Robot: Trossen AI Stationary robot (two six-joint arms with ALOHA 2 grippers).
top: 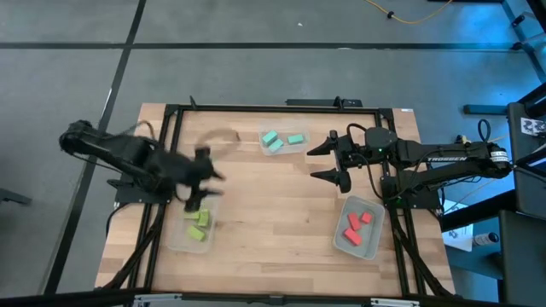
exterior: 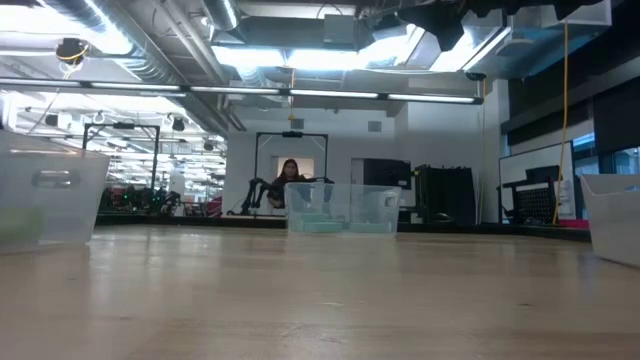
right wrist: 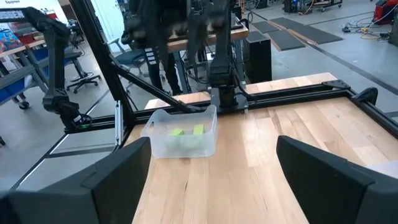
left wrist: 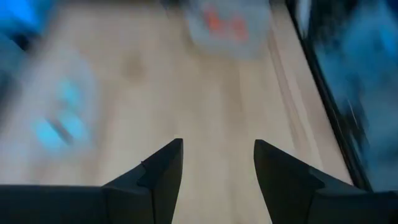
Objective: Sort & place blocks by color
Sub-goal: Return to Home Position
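Your left gripper (left wrist: 217, 146) hangs open and empty. The small lime yellow-green rectangular blocks (top: 198, 224) sit just at its 6 o'clock (seen from above), inside a clear plastic bin (top: 177, 241). The right gripper (top: 310, 165), open and empty too, waits at the table's 2 o'clock.

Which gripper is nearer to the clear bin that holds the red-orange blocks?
Right. The right gripper hangs just past the red-block bin; the left gripper is far off on the other side, beside the lime-block bin.
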